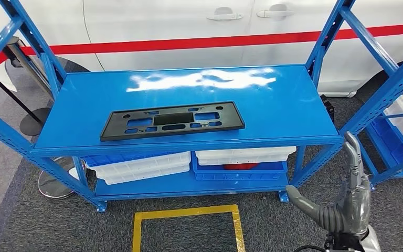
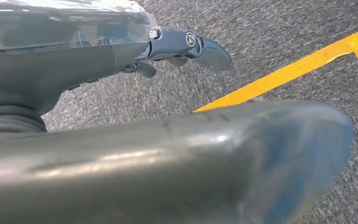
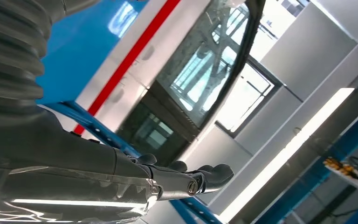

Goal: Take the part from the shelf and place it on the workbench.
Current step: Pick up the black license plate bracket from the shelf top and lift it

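One black plastic part (image 1: 172, 121) lies on the top board of one blue shelf (image 1: 288, 113). Beneath that board sit two white trays (image 1: 136, 167), side by side, and one blue bin (image 1: 239, 173) under the right-hand tray. One white car (image 1: 199, 31) stands behind the shelf. One yellow floor square (image 1: 188, 212) lies before it.

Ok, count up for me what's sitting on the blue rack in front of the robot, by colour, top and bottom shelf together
Black part on the top shelf: 1
White bins on the bottom shelf: 2, one at left, one at right
Blue bins on the bottom shelf: 2, one at left above the white bin, one at right under the white bin
Total: 5
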